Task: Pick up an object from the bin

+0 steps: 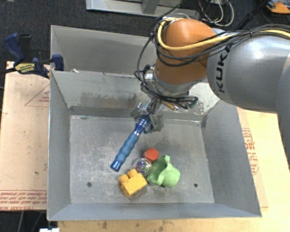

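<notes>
Hand point(148, 114) grips blue rod point(128, 147) beside toys point(164, 174)

We see a blue rod point(129, 148), a yellow block point(132, 183), a green cup point(164, 173) and a red-orange piece point(151, 154) on the dull grey bin point(82, 148). The arm point(261, 72) is silver, its cover point(186, 38) orange.

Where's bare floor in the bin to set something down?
Free: the floor left of the blue stick up to the bin left wall, and the floor right of the green toy up to the right wall. Crowded: front centre, where yellow block, clear ball, orange piece and green toy bunch together; the gripper holds the stick's upper end.
</notes>
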`<state>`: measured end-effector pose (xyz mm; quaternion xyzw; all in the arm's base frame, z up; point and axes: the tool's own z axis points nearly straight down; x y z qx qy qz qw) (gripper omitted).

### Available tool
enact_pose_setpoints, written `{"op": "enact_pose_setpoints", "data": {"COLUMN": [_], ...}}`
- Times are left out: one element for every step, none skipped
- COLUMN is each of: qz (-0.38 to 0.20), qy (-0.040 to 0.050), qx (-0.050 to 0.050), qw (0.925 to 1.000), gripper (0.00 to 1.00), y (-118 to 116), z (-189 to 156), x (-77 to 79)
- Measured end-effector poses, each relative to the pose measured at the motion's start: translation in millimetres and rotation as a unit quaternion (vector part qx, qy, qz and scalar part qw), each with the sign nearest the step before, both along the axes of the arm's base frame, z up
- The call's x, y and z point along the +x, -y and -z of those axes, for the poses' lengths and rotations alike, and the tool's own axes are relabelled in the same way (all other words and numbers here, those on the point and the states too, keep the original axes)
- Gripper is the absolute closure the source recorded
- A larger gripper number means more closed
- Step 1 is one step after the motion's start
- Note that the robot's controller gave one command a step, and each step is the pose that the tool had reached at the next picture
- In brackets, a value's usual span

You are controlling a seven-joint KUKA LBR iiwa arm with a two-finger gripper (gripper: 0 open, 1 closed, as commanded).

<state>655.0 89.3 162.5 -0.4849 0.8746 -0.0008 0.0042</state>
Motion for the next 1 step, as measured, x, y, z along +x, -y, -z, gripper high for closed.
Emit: {"op": "enact_pose_setpoints", "data": {"qz": [0.002], "qy": [-0.0013], "qx": [0.000], "qw": [1.0000], "gripper": [1.00], "y": [-0.9], "z": [-28.8], "x": [0.7]}}
